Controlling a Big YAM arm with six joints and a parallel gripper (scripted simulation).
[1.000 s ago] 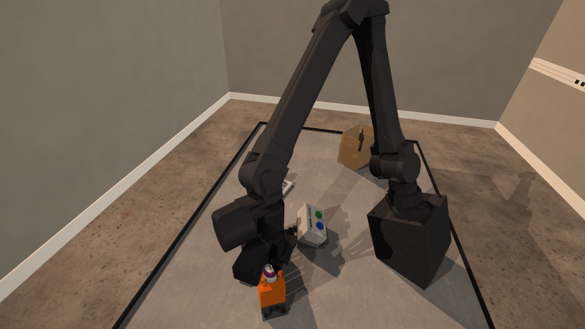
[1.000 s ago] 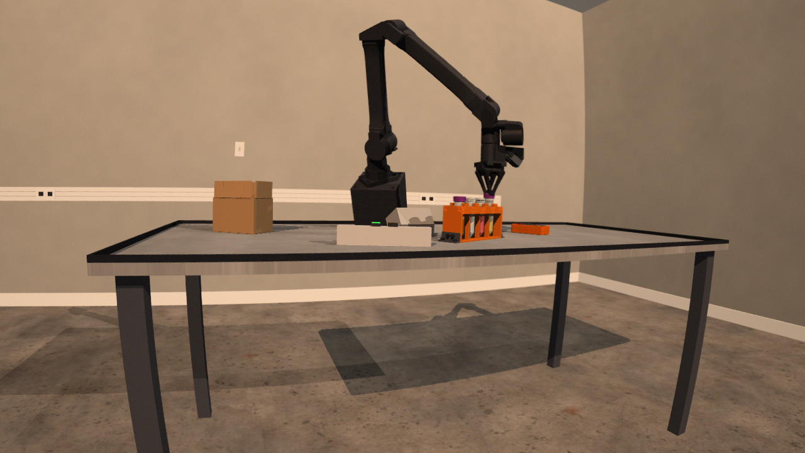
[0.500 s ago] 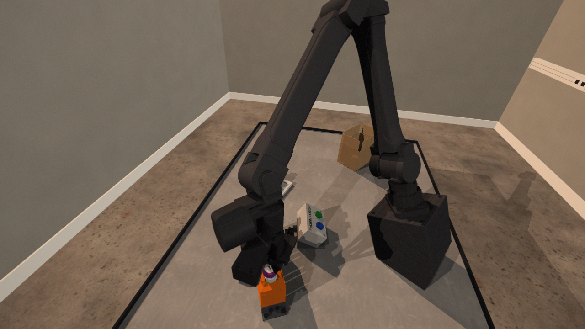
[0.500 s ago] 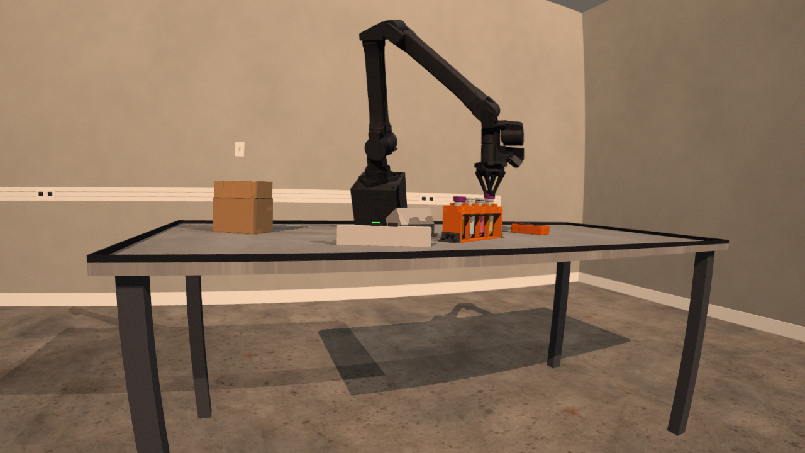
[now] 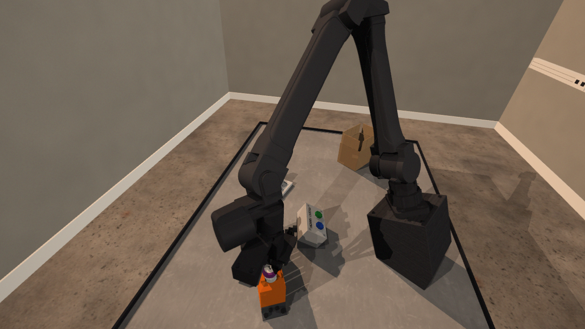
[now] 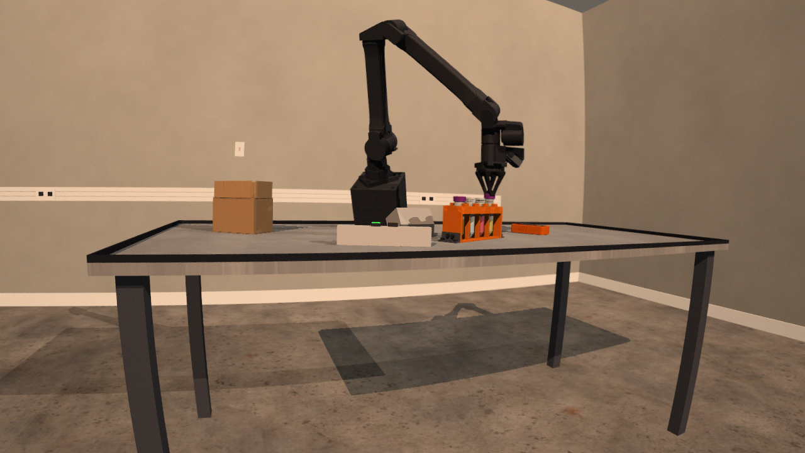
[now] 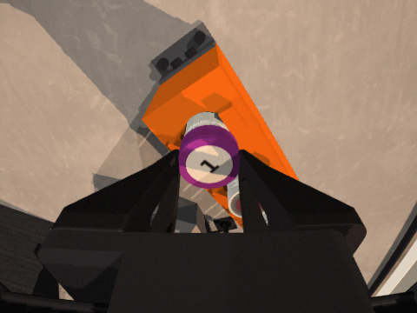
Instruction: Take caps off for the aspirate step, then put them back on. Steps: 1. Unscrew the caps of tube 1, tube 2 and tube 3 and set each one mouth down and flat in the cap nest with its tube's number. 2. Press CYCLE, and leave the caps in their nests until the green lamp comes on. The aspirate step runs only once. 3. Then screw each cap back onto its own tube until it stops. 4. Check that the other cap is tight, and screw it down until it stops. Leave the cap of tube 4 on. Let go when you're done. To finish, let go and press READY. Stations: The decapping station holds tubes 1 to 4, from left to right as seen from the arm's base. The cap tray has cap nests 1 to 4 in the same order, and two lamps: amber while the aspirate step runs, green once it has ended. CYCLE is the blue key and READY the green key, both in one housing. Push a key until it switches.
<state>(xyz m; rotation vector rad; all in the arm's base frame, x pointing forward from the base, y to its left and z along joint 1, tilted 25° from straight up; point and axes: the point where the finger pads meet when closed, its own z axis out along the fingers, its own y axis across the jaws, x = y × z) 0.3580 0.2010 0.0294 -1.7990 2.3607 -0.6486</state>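
Partly open, the black parallel gripper [image 5: 274, 266] [image 6: 488, 194] [image 7: 208, 159] clasps the purple cap marked 1 [image 5: 268, 271] [image 6: 489, 197] [image 7: 208, 161] at the mouth of an end tube in the orange decapping station [image 5: 272, 292] [image 6: 456, 222] [image 7: 234, 102]. Open grey tabletop [image 5: 347, 298] [image 6: 270, 245] [image 7: 339, 69] flanks it; black edging borders the surface. Walls are plain. Coloured liquids show inside the station.

A black "1" on the purple cap's [image 5: 268, 273] [image 6: 489, 197] [image 7: 209, 163] pale top.
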